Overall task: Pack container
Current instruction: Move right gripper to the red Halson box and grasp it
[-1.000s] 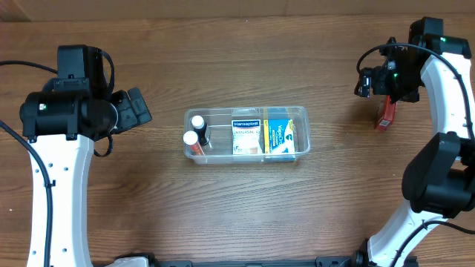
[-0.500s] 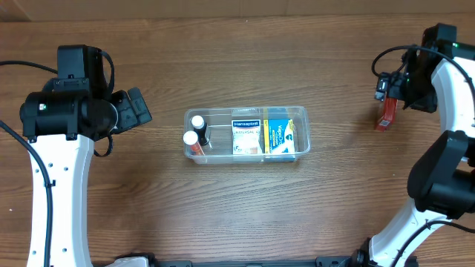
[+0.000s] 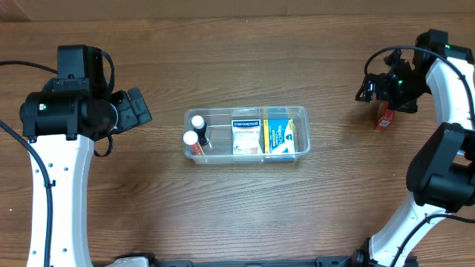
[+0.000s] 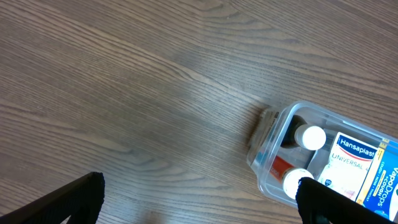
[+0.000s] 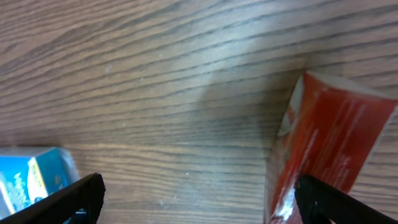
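The clear plastic container (image 3: 300, 113) sits mid-table and holds two white-capped bottles (image 3: 194, 130), a white Hansaplast box (image 3: 246, 133) and a blue box (image 3: 279, 136). Its left end shows in the left wrist view (image 4: 268, 138). A red box (image 3: 384, 120) lies on the table at the far right. My right gripper (image 3: 371, 90) is open just above and left of it. In the right wrist view the red box (image 5: 333, 140) lies by the right finger of the open jaws (image 5: 199, 199). My left gripper (image 3: 139, 110) is open and empty, left of the container; its jaws (image 4: 199, 199) show wood and the container's corner between them.
The wooden table (image 3: 245, 200) carries nothing else loose. A corner of the blue box (image 5: 28, 177) shows at the left edge of the right wrist view. Both arm bases stand at the front corners.
My right gripper came down a little toward the red box and sits over its upper end. The red box, the container and the left arm have not moved.
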You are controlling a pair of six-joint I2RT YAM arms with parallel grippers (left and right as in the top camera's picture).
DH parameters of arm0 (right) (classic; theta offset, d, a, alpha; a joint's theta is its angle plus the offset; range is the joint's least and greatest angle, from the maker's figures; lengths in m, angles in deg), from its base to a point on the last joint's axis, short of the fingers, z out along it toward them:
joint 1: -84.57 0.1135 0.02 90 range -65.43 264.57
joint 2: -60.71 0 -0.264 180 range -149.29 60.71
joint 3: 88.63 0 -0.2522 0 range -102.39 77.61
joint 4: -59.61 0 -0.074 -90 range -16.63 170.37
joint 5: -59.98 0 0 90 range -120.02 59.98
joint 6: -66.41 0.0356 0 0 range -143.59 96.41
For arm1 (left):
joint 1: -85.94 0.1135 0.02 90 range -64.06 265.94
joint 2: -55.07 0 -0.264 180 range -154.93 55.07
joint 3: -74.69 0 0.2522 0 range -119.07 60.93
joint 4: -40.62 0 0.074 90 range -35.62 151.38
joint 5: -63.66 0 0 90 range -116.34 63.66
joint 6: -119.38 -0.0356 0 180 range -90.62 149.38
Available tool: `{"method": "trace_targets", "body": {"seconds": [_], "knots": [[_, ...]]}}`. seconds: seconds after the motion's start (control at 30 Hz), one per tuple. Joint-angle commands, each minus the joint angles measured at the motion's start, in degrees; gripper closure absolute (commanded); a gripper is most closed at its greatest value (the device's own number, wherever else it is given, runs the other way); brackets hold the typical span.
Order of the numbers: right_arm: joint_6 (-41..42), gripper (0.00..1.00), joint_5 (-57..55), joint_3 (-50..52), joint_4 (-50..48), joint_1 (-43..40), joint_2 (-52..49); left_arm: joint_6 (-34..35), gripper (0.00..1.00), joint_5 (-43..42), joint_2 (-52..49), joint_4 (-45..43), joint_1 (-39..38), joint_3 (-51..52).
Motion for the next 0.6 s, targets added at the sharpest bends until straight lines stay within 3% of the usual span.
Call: {"method": "trace_targets", "body": {"seconds": [0.0, 0.33, 0.5, 0.57], "knots": [[0.83, 0.00, -0.94, -1.03, -0.37, 0.15, -0.11, -1.36, 0.00, 0.50, -0.11, -0.04, 0.15, 0.11], [9.07, 0.00, -14.45, -1.64, -1.42, 0.11, 1.79, -1.36, 0.00, 0.50, -0.11, 0.11, 0.15, 0.11], [7.61, 0.00, -10.05, -0.48, -0.57, 0.22, -1.42, -1.36, 0.00, 0.50, -0.11, 0.15, 0.15, 0.11], [1.27, 0.00, -0.20, 0.68, -1.16, 0.39, -1.57, -1.36, 0.00, 0.50, -0.11, 0.20, 0.15, 0.11]]}}
